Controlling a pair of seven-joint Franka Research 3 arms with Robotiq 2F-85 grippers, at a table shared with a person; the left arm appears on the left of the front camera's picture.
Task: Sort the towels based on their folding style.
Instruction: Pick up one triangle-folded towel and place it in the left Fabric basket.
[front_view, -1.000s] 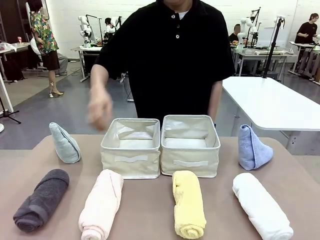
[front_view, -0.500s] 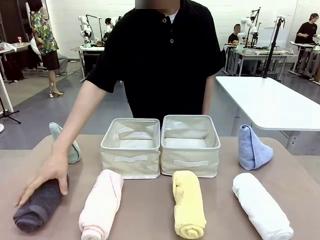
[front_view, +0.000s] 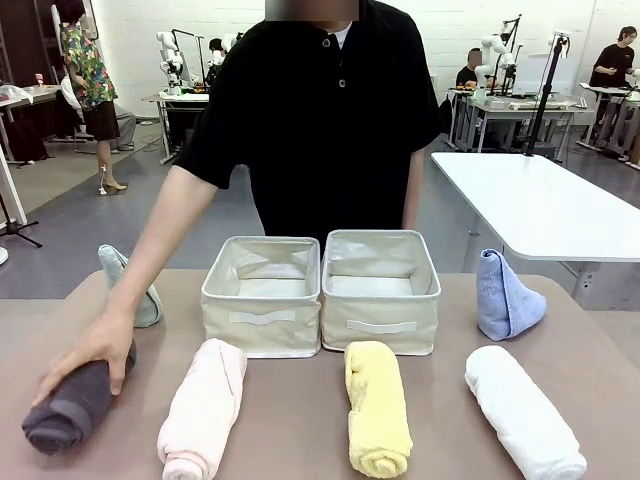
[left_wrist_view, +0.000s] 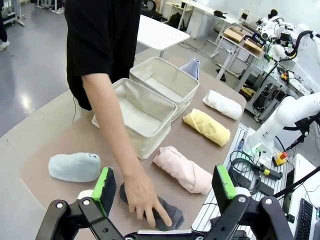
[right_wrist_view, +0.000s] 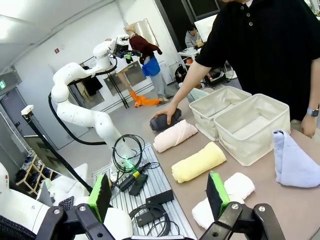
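Four rolled towels lie in a row along the near side of the table: dark grey (front_view: 60, 415), pale pink (front_view: 205, 405), yellow (front_view: 377, 405) and white (front_view: 522, 410). A person's hand (front_view: 95, 355) rests on the dark grey roll (left_wrist_view: 172, 217). A pale teal cone-folded towel (front_view: 148, 300) stands at far left, partly behind the person's arm. A light blue cone-folded towel (front_view: 505, 295) stands at far right. My left gripper (left_wrist_view: 164, 182) hangs open above the dark grey roll's end of the table. My right gripper (right_wrist_view: 159, 194) is open above the white roll (right_wrist_view: 227, 197).
Two beige fabric baskets (front_view: 262, 315) (front_view: 381, 320) stand side by side at the table's middle, both empty. The person stands at the far side, arm stretched across the left part. A white table (front_view: 540, 205) is behind on the right.
The person's hand came down from above the left basket onto the dark grey roll and has nudged it slightly left and farther away. Both grippers stay open.
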